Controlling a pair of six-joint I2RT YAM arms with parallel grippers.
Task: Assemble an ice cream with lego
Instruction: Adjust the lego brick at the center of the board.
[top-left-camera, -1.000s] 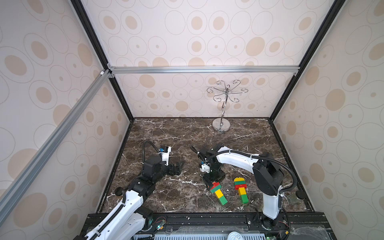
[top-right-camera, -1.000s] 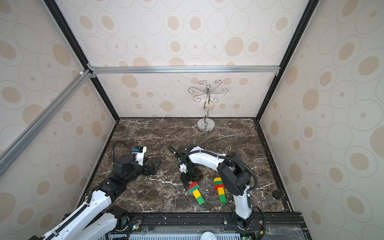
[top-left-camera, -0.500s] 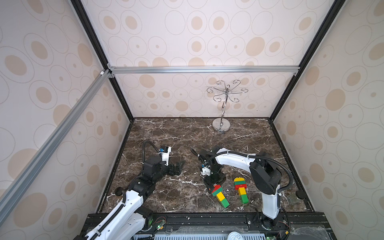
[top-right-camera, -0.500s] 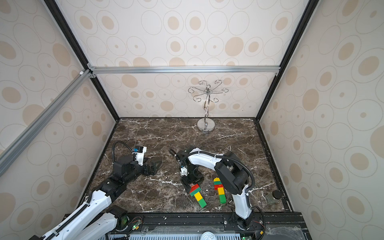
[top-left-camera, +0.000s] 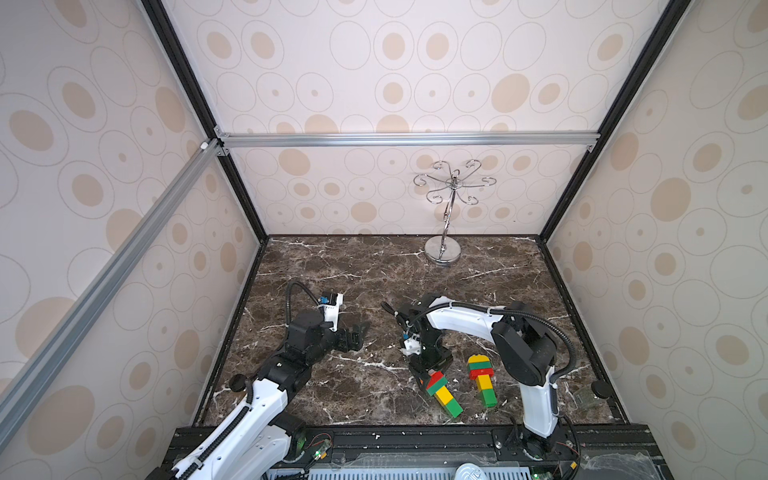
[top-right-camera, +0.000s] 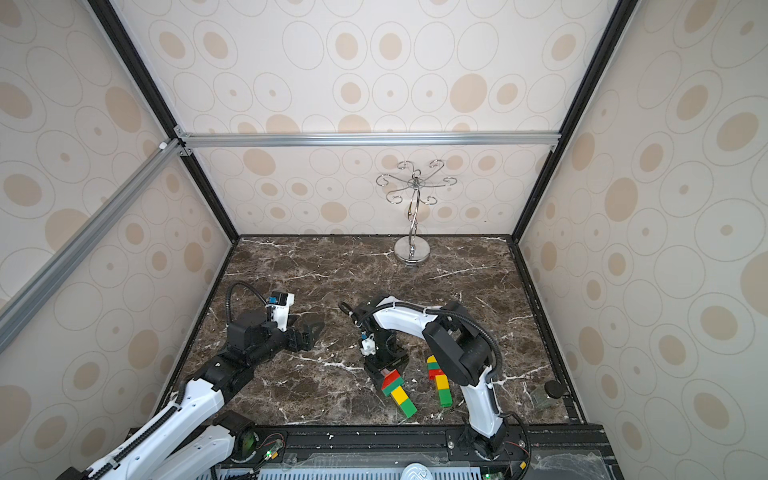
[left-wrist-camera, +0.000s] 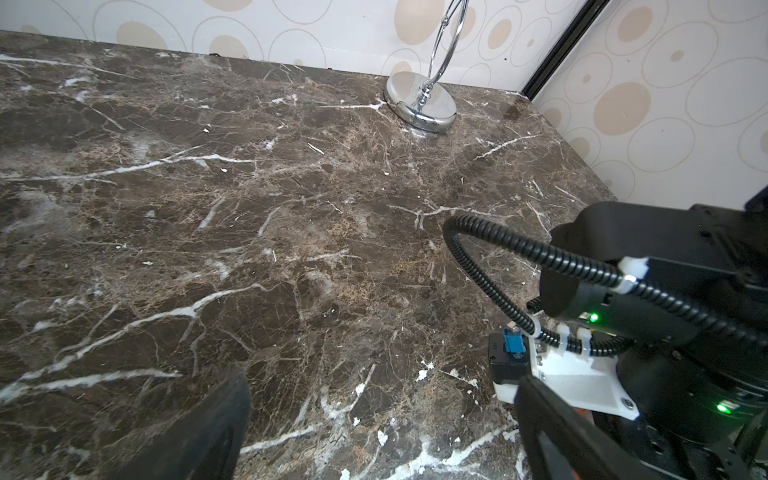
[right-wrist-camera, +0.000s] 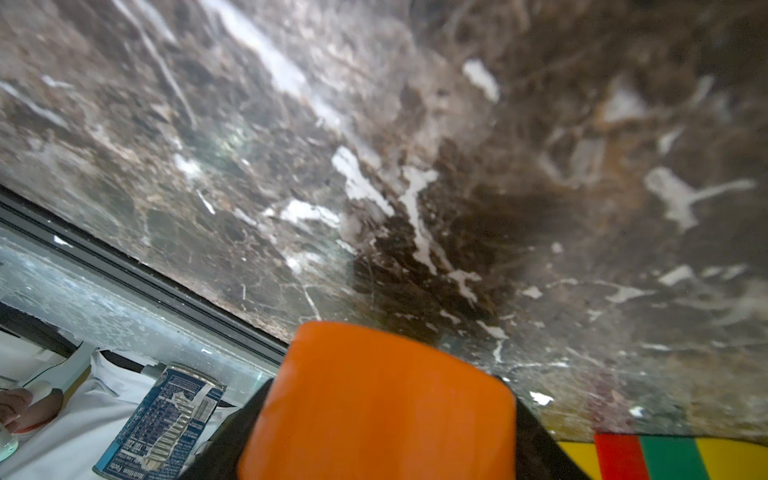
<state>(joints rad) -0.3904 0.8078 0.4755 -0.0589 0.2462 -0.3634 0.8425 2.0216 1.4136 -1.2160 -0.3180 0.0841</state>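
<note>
Top views, table: dark brown marble (top-left-camera: 374, 282) with white veins; it fills the booth floor.
Top views, room: cream walls (top-left-camera: 415, 62) printed with tan ovals, black corner posts, silver rails.
Top views, stand: silver and hooked (top-left-camera: 444, 249), upright at the back, near the wall.
Top views, left claw: (top-left-camera: 359, 334) spread wide with nothing in it, high over bare marble left of centre.
Top views, right claw: (top-left-camera: 430, 372) points down and grips the orange dome (top-left-camera: 420, 379), of which only a sliver shows.
Top views, held stack: red, green, yellow, green (top-left-camera: 444, 392), running from the dome toward the front edge; I cannot tell whether it lies flat or is lifted.
Top views, second stack: (top-left-camera: 482, 380) lies near the held stack on its right, apart from it; in a top view the right arm (top-right-camera: 453, 353) covers part of it (top-right-camera: 440, 384).
Left wrist, table: a wide stretch of bare marble (left-wrist-camera: 249, 208).
Left wrist, stand: base and lower stem only (left-wrist-camera: 419, 104); the top is cut off.
Left wrist, fingers: two black tips (left-wrist-camera: 199, 436) far apart, cut off by the frame.
Right wrist, table: close and blurred (right-wrist-camera: 415, 166).
Right wrist, orange dome: (right-wrist-camera: 382, 399) clamped between black fingers; it hides the held stack.
Right wrist, second stack: a strip of yellow, red, green, yellow (right-wrist-camera: 648, 457), cut off by the frame.
Right wrist, can: blue-and-white label (right-wrist-camera: 162, 419), beyond the table's edge.
</note>
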